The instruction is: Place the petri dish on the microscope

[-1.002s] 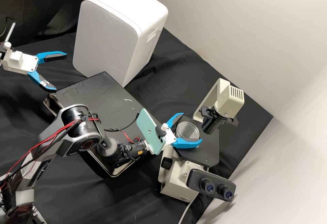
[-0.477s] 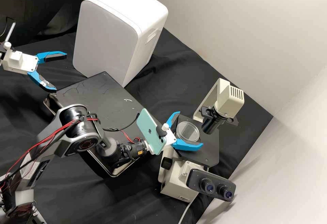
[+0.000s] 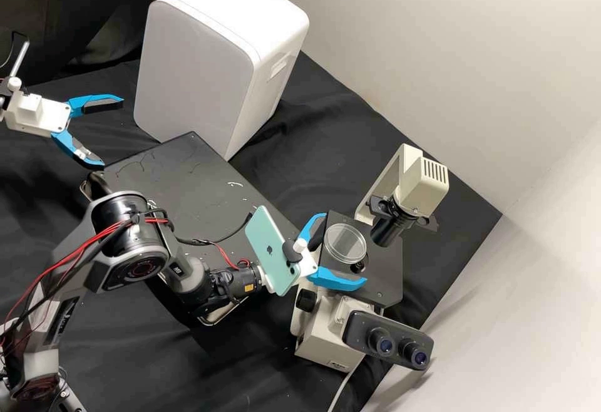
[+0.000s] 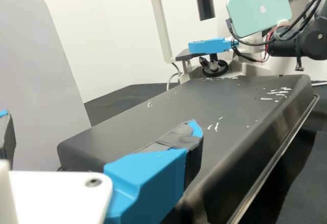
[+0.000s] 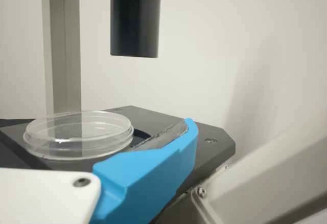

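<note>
The clear petri dish (image 3: pixel 344 240) lies flat on the microscope's black stage (image 3: pixel 382 274), just beside the dark condenser tube (image 3: pixel 388 227). My right gripper (image 3: pixel 343 250) is open at the stage's near-left edge, its blue fingers on either side of the dish and apart from it. In the right wrist view the dish (image 5: pixel 76 132) rests free on the stage (image 5: pixel 207 139), with one blue finger (image 5: pixel 153 168) beside it. My left gripper (image 3: pixel 109 130) hangs open and empty at the far left, above the corner of the black tray (image 3: pixel 181 180); its finger (image 4: pixel 153 175) is close to that tray (image 4: pixel 235 111).
A tall white box (image 3: pixel 219 55) stands behind the tray. A green phone (image 3: pixel 270 258) is clamped on the right wrist. The microscope's eyepieces (image 3: pixel 395 344) stick out toward the front, and its lamp head (image 3: pixel 422 180) rises at the back. A white wall runs along the right.
The right arm has drawn back a little from the microscope, toward the left and front. Its fingers slid off along the dish, which stays on the stage. The left arm is still.
</note>
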Motion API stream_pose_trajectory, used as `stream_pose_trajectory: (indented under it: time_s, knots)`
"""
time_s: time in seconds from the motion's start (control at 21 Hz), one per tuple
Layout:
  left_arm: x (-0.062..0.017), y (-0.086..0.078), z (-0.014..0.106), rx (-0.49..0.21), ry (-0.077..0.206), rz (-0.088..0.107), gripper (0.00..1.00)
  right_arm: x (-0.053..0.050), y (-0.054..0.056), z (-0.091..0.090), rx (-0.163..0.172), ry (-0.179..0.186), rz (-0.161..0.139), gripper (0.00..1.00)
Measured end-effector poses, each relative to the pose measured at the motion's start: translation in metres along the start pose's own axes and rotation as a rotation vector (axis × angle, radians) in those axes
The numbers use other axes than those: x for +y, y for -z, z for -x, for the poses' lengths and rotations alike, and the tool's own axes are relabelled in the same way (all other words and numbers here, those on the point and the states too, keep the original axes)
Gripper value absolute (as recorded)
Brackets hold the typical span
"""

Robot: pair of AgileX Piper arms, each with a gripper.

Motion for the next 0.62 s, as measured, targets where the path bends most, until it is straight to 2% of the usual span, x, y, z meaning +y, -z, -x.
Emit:
stream_pose_trajectory:
  time_s: [0.29,0.38,0.62]
  knots:
    - [0.0012,0.0018,-0.0006,0.003,-0.004,-0.004,1.00,0.0028,0.0026,0.0068,-0.005,0.005,-0.003,1.00]
    - [0.0021,0.0022,-0.0013,0.003,-0.008,0.014,1.00,0.0027,0.0025,0.0075,-0.007,0.007,-0.004,1.00]
    - [0.0021,0.0022,-0.0013,0.003,-0.008,0.016,1.00,0.0031,0.0027,0.0101,-0.008,0.008,-0.004,1.00]
